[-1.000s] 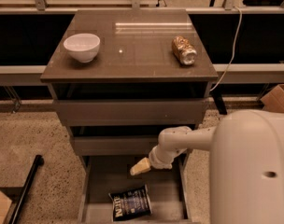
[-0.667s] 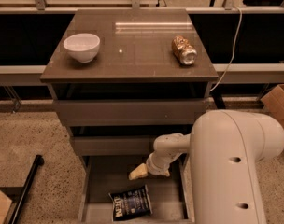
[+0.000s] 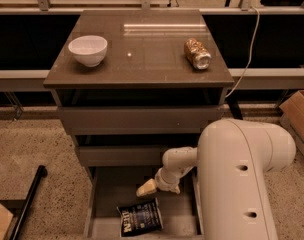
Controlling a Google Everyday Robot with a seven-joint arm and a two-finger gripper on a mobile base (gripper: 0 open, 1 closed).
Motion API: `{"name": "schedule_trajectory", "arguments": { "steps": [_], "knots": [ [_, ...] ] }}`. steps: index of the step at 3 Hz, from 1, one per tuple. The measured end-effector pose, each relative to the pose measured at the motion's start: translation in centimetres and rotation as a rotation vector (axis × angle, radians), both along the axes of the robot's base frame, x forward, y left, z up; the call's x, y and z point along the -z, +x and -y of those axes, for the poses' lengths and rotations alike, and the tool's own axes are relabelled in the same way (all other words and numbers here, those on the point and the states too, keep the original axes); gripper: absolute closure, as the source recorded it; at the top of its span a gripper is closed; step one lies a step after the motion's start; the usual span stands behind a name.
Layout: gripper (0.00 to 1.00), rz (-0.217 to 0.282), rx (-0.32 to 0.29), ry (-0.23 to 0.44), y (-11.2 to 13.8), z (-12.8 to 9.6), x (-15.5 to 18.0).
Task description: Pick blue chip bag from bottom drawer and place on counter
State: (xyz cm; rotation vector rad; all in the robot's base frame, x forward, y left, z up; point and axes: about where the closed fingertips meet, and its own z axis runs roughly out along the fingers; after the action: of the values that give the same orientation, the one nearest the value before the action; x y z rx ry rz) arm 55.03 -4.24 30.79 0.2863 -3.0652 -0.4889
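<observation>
The blue chip bag (image 3: 140,218), dark navy with white lettering, lies flat on the floor of the open bottom drawer (image 3: 110,194), near its front. My gripper (image 3: 146,188) hangs over the drawer, just above and slightly right of the bag, apart from it. Its pale tip points down-left toward the bag. The white arm reaches in from the lower right and hides the drawer's right part. The glossy grey-brown counter (image 3: 142,59) tops the cabinet above.
A white bowl (image 3: 88,49) sits on the counter's left side. A gold-brown can (image 3: 197,53) lies on its right side. Two shut drawers sit above the open one. A black pole (image 3: 27,204) leans at lower left. A cardboard box (image 3: 299,116) stands at right.
The arm has swung further into view and the gripper has moved lower and to the left, closer to the chip bag. The bag has not moved.
</observation>
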Motion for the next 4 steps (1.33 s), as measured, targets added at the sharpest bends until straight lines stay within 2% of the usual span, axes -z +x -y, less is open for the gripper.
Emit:
{"name": "schedule_trajectory", "arguments": {
  "steps": [1,2,3,4],
  "knots": [
    [0.00,-0.027,0.073,0.059,0.4,-0.9,3.4],
    [0.00,-0.107,0.204,0.114,0.1,-1.3,11.3],
    [0.00,-0.152,0.260,0.130,-0.1,-1.5,15.2],
    [0.00,-0.200,0.284,0.137,-0.6,-2.2,17.9]
  ]
}}
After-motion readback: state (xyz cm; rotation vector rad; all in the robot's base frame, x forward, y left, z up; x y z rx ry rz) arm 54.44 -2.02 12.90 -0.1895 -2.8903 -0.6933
